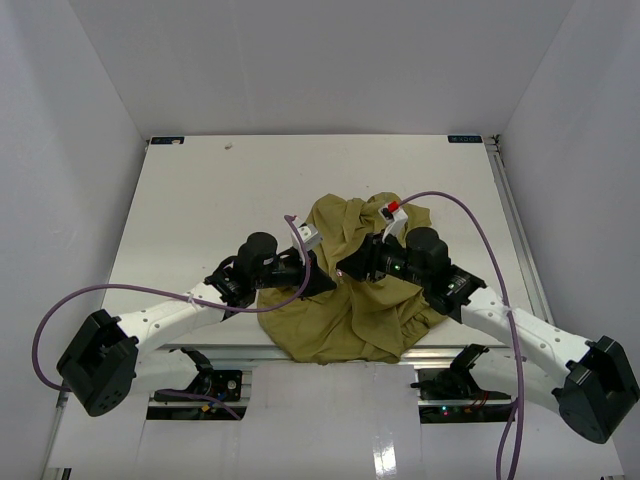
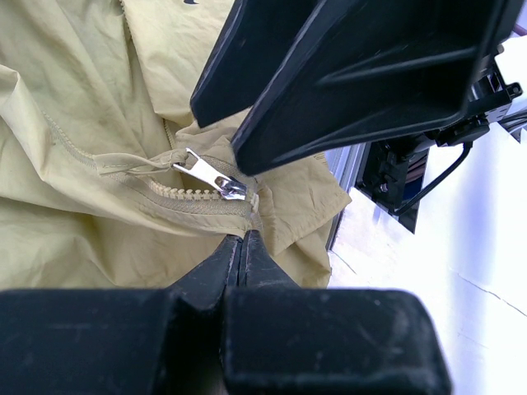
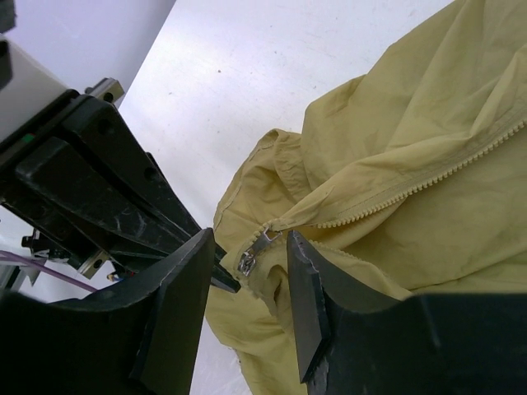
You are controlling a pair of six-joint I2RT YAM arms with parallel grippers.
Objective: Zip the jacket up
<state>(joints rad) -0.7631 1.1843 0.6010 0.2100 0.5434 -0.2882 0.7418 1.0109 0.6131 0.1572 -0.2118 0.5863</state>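
jacket (image 1: 350, 310): mustard-olive, plain (zip teeth (image 2: 177, 193) same tone) | zip pull (image 2: 210, 175): silver | table (image 1: 200, 200): wht | cable (image 1: 440, 194): purple

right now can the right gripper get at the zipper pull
Probably yes. The right gripper is open, and the zipper pull sits uncovered between its fingertips in the right wrist view. The left gripper pinches the jacket just beside it, so the space looks tight.

The left arm (image 1: 170, 315) and right arm (image 1: 510, 322) reach in from the near corners, and their wrists almost meet mid-table. The left gripper (image 2: 240, 243) is pinched tight on the jacket (image 2: 74, 239) hem. The right gripper (image 3: 249, 247) faces it with its 2 fingers spread apart.
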